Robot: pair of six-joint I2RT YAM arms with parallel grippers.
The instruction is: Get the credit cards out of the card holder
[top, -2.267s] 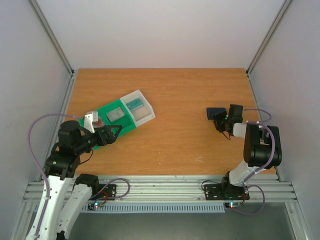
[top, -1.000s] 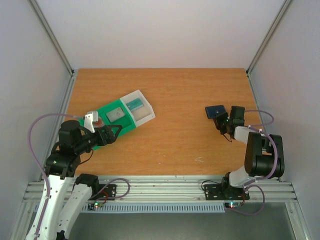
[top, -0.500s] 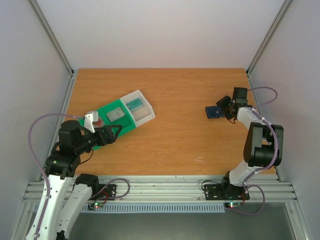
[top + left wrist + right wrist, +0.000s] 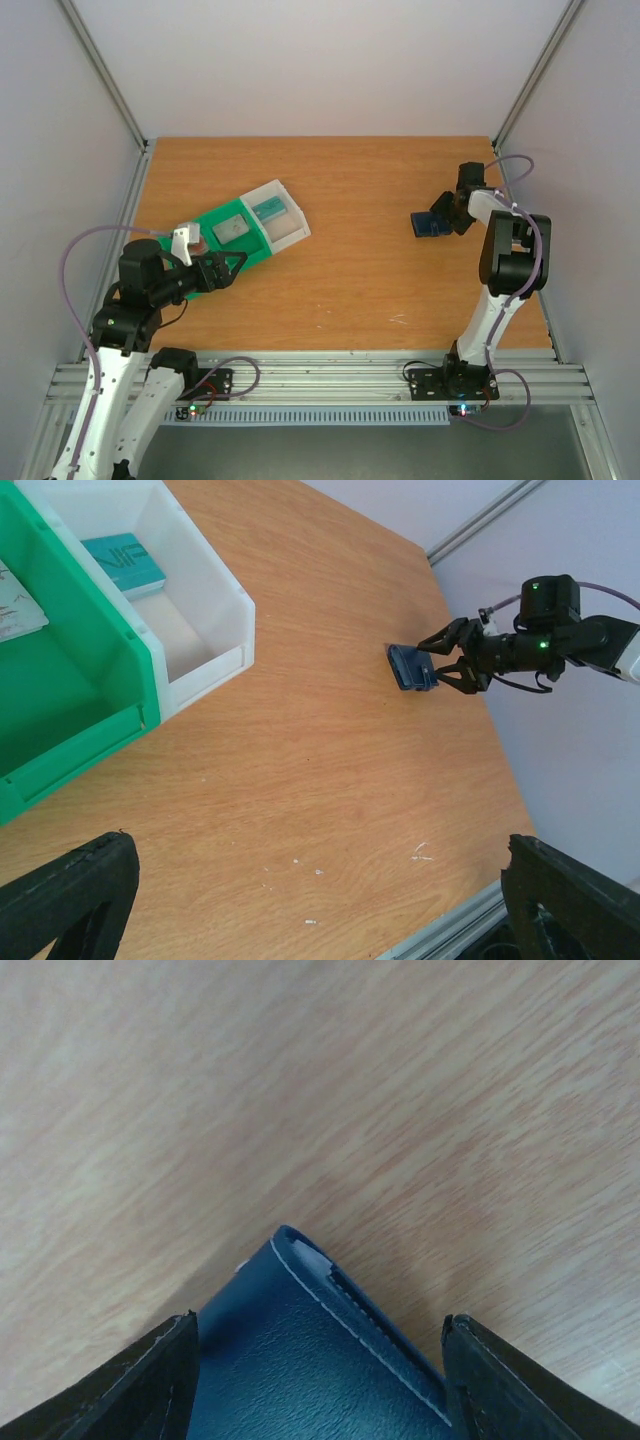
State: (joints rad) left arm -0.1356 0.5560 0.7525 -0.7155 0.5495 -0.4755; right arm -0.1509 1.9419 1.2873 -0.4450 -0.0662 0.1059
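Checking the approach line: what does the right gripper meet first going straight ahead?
The card holder; its corner sits between the right gripper's open jaws. Contact looks close, though depth is unclear.

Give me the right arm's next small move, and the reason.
Probably close the right tool on the card holder: the tool stands open astride the holder's near edge, the holder lies on the table, and nothing is gripped yet.
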